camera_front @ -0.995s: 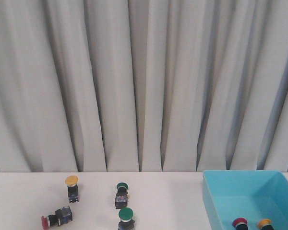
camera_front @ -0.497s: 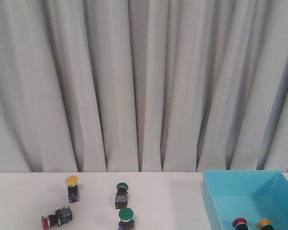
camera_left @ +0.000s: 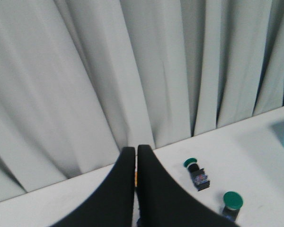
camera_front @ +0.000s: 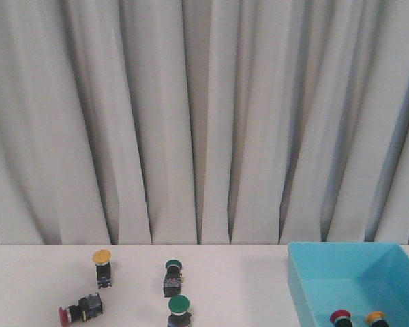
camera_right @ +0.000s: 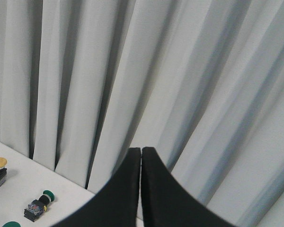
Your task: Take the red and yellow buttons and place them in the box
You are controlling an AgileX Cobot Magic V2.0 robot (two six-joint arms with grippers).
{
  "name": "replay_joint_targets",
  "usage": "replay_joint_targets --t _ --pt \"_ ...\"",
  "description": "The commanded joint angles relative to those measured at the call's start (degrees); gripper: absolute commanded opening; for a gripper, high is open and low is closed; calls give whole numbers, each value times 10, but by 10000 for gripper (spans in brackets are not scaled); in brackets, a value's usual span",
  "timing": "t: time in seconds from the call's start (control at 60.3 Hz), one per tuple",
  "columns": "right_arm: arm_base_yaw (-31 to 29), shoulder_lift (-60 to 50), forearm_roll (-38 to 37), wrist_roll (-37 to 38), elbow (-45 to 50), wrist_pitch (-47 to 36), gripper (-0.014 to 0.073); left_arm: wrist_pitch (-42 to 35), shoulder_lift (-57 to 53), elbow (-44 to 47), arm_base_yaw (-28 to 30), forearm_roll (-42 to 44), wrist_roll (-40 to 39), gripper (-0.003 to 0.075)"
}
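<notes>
While both my grippers wait pressed closed and empty, four buttons are left out on the table.

From the left: the red button (camera_front: 80, 309) lies on its side near the table's front edge, the yellow button (camera_front: 102, 268) stands upright just behind it, and two green ones sit mid-table. The box (camera_front: 307, 286) at right already holds one red and one yellow. My left gripper (camera_left: 136, 156) and right gripper (camera_right: 141, 156) touch nothing. I judge these buttons light, rigid, smooth-capped; the squarish dark body looks the surest hold.
</notes>
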Motion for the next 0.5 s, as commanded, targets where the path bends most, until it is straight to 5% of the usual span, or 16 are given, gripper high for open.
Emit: replay_joint_targets --t 0.0,0.182,0.348,0.481 --pt "1 -5 4 -6 -15 -45 -5 -54 -9 -5 1 -19 -5 -6" --pt "1 -5 4 -6 -15 -43 -5 -140 -138 138 1 -20 -6 -6" --pt "1 -5 4 -6 -15 -43 -5 -264 -347 376 1 -20 -6 -6" --pt "1 -5 4 -6 -15 -43 -5 -291 -510 564 1 -4 -2 -6"
